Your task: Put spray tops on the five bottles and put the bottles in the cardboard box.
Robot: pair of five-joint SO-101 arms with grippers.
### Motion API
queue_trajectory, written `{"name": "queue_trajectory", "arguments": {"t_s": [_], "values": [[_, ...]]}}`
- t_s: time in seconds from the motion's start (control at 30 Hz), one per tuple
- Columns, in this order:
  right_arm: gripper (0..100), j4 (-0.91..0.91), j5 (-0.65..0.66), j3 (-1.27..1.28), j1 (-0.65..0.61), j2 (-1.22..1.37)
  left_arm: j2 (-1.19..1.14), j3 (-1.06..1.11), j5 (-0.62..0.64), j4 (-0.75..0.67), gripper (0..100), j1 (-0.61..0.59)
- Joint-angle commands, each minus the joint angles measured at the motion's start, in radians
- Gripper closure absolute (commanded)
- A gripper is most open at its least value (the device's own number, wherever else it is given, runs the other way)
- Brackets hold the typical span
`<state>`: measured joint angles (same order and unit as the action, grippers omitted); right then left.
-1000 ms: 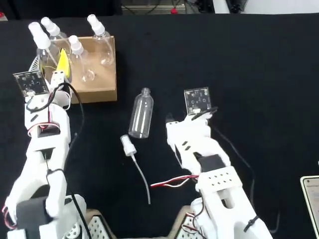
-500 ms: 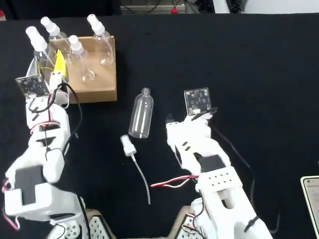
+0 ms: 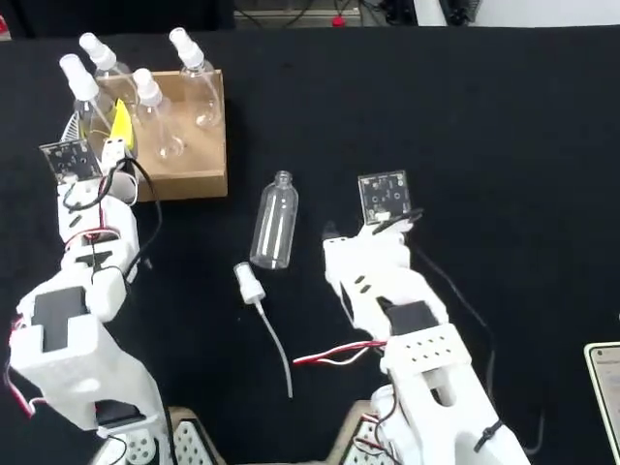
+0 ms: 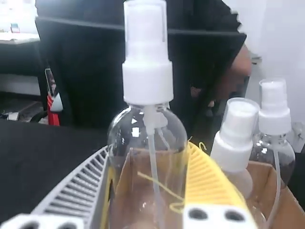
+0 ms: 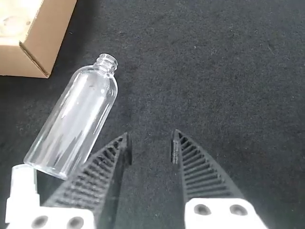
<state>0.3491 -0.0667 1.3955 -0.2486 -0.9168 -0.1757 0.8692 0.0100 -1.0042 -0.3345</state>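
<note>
I am assessing progress as mostly complete: a group of three capped bottles (image 3: 155, 116) is standing upright inside the cardboard box (image 3: 199, 165), each carrying a white spray top. A fourth capped bottle (image 3: 82, 97) is sitting at the box's outer edge, on the side farthest from the loose parts. The left gripper (image 4: 150, 162) is gripping it. Its grey and yellow fingers are closed against opposite sides of the clear body, below the shoulder, and the bottle is upright. I cannot tell whether its base is resting on the box floor or hanging just above it, so I am treating its placement as unconfirmed. One unit is outstanding. The uncapped bottle (image 3: 274, 221) is lying on its side on the black table (image 3: 484, 145), neck pointing away from the arm bases, near the box but apart from it. Its loose spray top (image 3: 249, 281) is lying just beyond the bottle's base, with the dip tube trailing toward the arm bases. The remaining work, as I judge it, is fitting this top, then boxing the last bottle. The right gripper (image 5: 150, 143) is resting low over the table beside the lower half of the uncapped bottle. Its fingers are parted to a moderate gap with only bare table between them, and it is holding nothing. One finger is sitting just beside the bottle's wall, though I cannot confirm contact.
</note>
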Motion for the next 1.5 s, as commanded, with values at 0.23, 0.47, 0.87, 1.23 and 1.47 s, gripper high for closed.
{"name": "queue_trajectory", "arguments": {"t_s": [0.23, 0.47, 0.87, 1.23, 1.47], "values": [[86.8, -0.028, 0.006, -0.007, 0.011, -0.021, -0.18, -0.156, 0.011, -0.199, 92, -0.012], [86.8, -0.028, 0.006, -0.008, 0.011, -0.021, -0.249, -0.199, 0.005, -0.199, 92, -0.005], [86.8, -0.028, 0.008, -0.012, 0.011, -0.021, -0.295, -0.24, 0.011, -0.117, 92, -0.007], [86.8, -0.028, 0.008, -0.015, 0.011, -0.024, -0.298, -0.297, 0.005, -0.032, 92, -0.008], [86.8, -0.028, 0.008, -0.015, 0.011, -0.025, -0.298, -0.282, 0.011, 0.031, 89, -0.007]]}}
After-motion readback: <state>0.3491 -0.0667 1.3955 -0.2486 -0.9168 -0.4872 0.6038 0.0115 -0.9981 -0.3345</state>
